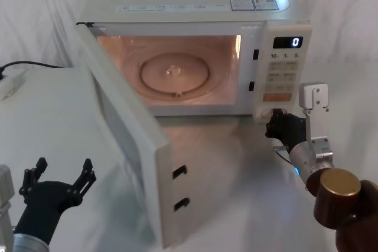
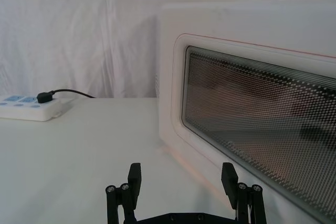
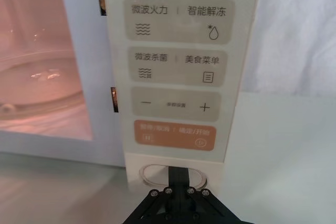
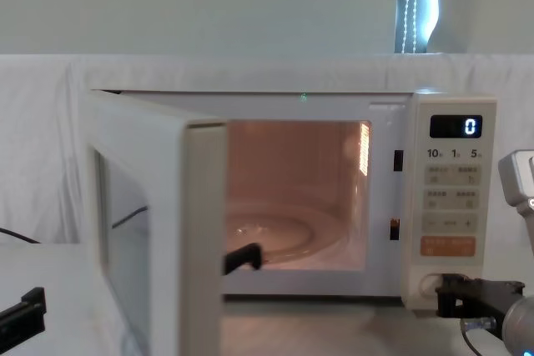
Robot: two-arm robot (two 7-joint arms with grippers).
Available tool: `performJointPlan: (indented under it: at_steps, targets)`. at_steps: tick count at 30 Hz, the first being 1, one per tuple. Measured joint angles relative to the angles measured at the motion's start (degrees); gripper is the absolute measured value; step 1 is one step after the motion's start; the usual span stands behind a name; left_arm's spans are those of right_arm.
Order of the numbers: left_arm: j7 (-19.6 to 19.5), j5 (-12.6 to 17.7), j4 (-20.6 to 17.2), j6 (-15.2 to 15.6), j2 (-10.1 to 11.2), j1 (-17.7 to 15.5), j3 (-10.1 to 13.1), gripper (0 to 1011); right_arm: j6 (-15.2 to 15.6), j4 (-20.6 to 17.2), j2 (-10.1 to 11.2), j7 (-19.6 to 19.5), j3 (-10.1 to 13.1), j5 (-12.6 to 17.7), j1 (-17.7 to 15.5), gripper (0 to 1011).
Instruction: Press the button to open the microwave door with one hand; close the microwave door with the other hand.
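A: Button [image 3: 157, 173] first: where does it sit?

B: At the foot of the control panel [image 3: 176, 72], at the oven's front right corner, under the orange key [image 3: 175, 134]. It is a wide cream oval with a raised outline. The right gripper [image 3: 178, 174] is directly on it, its black fingers drawn together into one narrow tip that touches the oval's middle; they grasp nothing.

A: And the microwave door [image 1: 127, 140]?

B: Swung wide open on its hinge at the oven's left side, standing out over the table [image 1: 47, 122] toward the robot. Its latch hooks show on the free edge. The lit cavity is exposed, with the glass turntable [image 1: 175, 74] lying flat inside. The display [image 4: 456, 127] reads 0.

A: The left gripper [image 1: 57, 179]?

B: Low near the table's front left corner, on the outer side of the door and apart from it. Its two fingers [image 2: 135, 178] are spread wide with nothing between them. The left wrist view faces the door's dark mesh window [image 2: 262, 129].

A: Anything else on the table?

B: A white power strip [image 2: 29, 107] with a black plug in it, near the far left edge by the white cloth backdrop.
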Motion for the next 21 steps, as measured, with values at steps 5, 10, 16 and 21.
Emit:
performJointPlan:
  at_steps: [5,10,16,21]
  targets:
    - [0.0,0.0,0.0,0.0,0.0,0.0,0.0,1001,1.75,-3.64,0.45,0.52,-1.04,-0.58,-2.12,0]
    - [0.0,0.0,0.0,0.0,0.0,0.0,0.0,1001,4.26,-8.66,1.1,1.37,-2.06,-0.94,-4.97,0]
    - [0.0,0.0,0.0,0.0,0.0,0.0,0.0,1001,6.59,-15.09,2.05,2.52,-3.01,-0.9,-8.86,0]
    - [0.0,0.0,0.0,0.0,0.0,0.0,0.0,1001,7.25,-19.64,2.83,3.45,-3.43,-0.36,-11.9,0]
